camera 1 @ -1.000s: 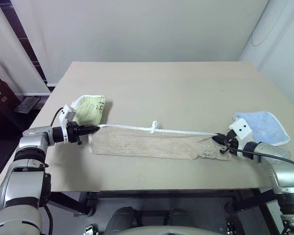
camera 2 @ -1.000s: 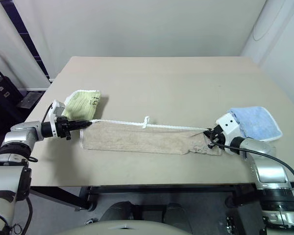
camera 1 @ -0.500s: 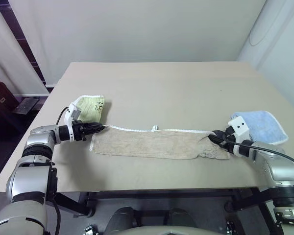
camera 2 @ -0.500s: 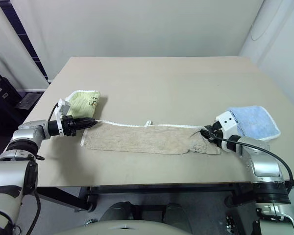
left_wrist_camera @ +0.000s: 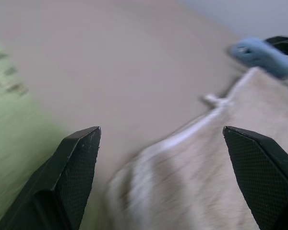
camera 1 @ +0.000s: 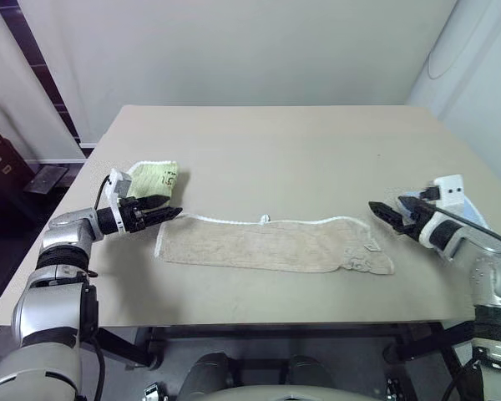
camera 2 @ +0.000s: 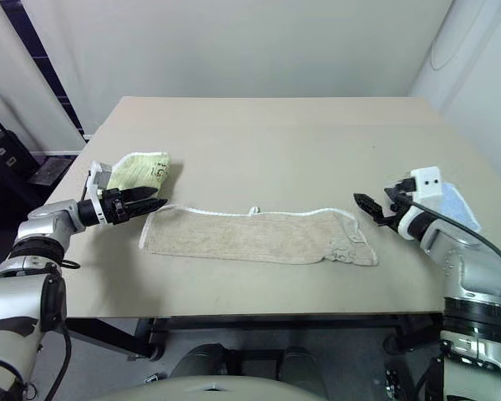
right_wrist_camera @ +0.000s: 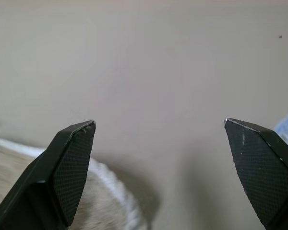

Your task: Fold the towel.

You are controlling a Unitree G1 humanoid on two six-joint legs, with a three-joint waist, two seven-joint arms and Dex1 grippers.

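Both hands [camera 1: 169, 213] [camera 1: 382, 212] spread, empty, flanking flat towel [camera 1: 271, 244] on table [camera 1: 301, 150]

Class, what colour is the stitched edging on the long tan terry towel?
White, running along the tan terry towel's far edge; clearest in the right eye view.

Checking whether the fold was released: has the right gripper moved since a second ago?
Yes. The right gripper has let go, jaws open, and drawn back off the towel toward the blue cloth.

You're in a bare test room, prob a lab, plain beige table [camera 1: 317, 134] alone by blank white walls [camera 1: 234, 42], dark shelving [camera 1: 4, 167] off tabletop's left edge
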